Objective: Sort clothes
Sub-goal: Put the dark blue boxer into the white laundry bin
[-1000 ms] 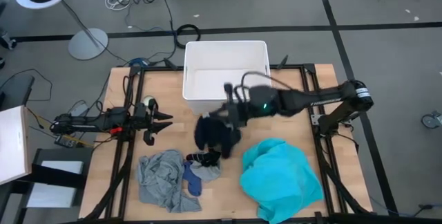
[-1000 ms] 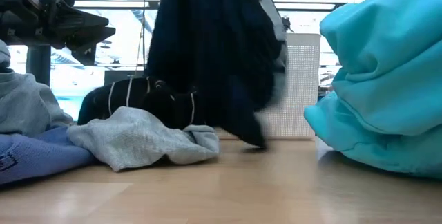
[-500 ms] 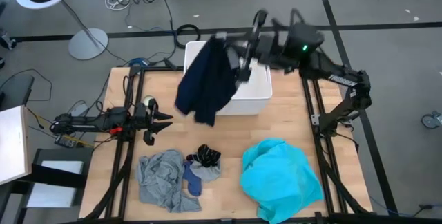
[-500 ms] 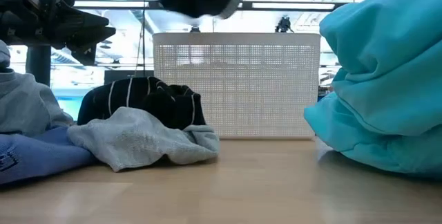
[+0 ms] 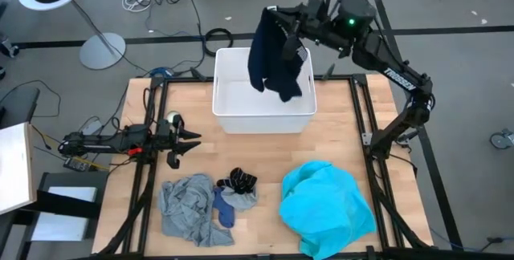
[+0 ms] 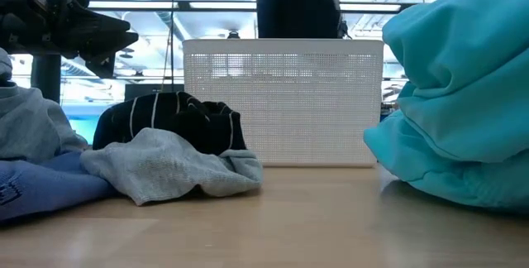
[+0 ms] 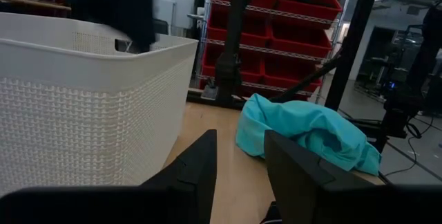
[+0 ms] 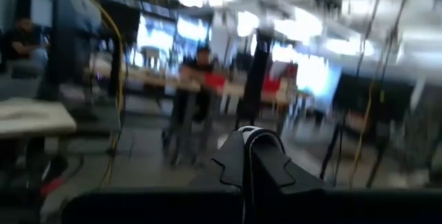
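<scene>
Count: two arms, one white bin (image 5: 263, 109), six garments or bundles on or over the table.
Left gripper (image 5: 189, 140): waits at the table's left edge, fingers (image 7: 199, 172) parted, holding nothing.
Grey shirt (image 5: 186, 205): crumpled at the near left.
Socks: blue sock (image 5: 222, 208) touching the shirt; grey sock (image 6: 169, 169) beside a black striped bundle (image 5: 238, 182).
Navy-black garment (image 5: 275, 53): hangs limp, dark and long, over the bin.
Right gripper (image 5: 291, 21): raised above the bin's far side, pinched onto the garment's top.
Turquoise garment (image 5: 325, 208): large heap, near right.
Views: the low view shows the bin's perforated wall; the right wrist view shows people beyond the table.
</scene>
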Controlling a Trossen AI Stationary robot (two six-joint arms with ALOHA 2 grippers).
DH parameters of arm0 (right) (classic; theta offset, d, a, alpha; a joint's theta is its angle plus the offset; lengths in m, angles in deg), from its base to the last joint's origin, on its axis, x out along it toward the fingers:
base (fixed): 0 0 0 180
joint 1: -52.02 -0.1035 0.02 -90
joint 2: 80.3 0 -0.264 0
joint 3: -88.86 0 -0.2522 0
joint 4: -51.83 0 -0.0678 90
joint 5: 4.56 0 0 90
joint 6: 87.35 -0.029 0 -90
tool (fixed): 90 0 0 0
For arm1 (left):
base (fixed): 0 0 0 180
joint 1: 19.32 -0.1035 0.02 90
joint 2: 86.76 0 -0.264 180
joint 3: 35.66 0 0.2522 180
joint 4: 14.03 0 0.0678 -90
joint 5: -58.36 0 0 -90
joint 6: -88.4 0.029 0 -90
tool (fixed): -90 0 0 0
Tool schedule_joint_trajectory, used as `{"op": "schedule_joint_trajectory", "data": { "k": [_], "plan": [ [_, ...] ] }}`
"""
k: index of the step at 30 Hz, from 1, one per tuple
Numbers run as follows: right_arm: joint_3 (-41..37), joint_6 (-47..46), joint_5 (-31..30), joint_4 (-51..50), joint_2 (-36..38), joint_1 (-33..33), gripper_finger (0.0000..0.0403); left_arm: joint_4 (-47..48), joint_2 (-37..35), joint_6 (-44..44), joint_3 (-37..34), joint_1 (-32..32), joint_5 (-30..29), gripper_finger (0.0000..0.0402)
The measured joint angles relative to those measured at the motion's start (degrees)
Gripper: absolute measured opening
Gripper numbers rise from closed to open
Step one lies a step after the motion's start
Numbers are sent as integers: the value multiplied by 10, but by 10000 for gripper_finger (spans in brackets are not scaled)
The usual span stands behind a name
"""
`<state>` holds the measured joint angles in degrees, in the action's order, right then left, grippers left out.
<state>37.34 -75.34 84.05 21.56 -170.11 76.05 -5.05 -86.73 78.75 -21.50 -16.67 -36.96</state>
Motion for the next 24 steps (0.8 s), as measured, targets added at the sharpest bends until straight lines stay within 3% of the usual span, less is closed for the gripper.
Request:
{"op": "schedule_joint_trajectory", "data": {
  "k": [8, 13, 24],
  "plan": [
    [0, -106, 1, -198, 0, 52, 8, 0, 0, 0, 0, 0, 0, 127],
    [0, -122, 29, -316, 0, 72, 19, 0, 0, 0, 0, 0, 0, 127],
    [0, -121, 75, -427, 0, 72, 147, 0, 0, 0, 0, 0, 0, 127]
  ]
}}
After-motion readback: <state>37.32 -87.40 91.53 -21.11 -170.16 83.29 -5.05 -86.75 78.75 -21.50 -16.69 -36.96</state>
